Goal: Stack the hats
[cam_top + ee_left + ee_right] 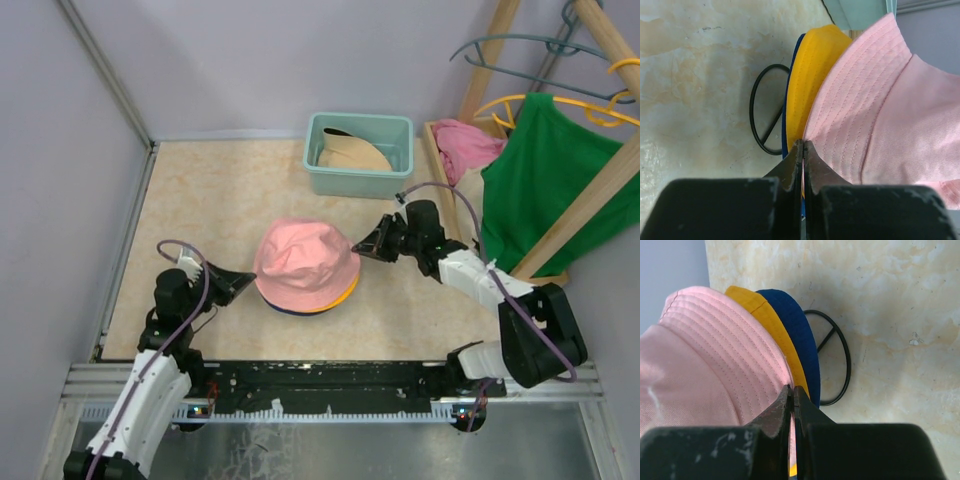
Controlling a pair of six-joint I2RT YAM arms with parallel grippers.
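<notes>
A teal bin [355, 185] at the back of the bench [200, 200] holds the beige hat [352, 152]. Mid-bench, the pink hat [305, 262] sits crown-up on the yellow hat [815, 75] and navy hat [795, 325], their brims slightly offset. The left tool [803, 145] and right tool [792, 388] are each closed, apparently pinching the pink brim on opposite sides.

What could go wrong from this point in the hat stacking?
1. The left gripper and right gripper are both shut on the brim of the pink hat, right beside the edge of the yellow hat. If they caught yellow fabric too, pulling away could drag the stack askew.
2. The beige hat lies in the teal bin. The yellow hat and navy hat already stick out unevenly, so adding it could shift the pile.
</notes>
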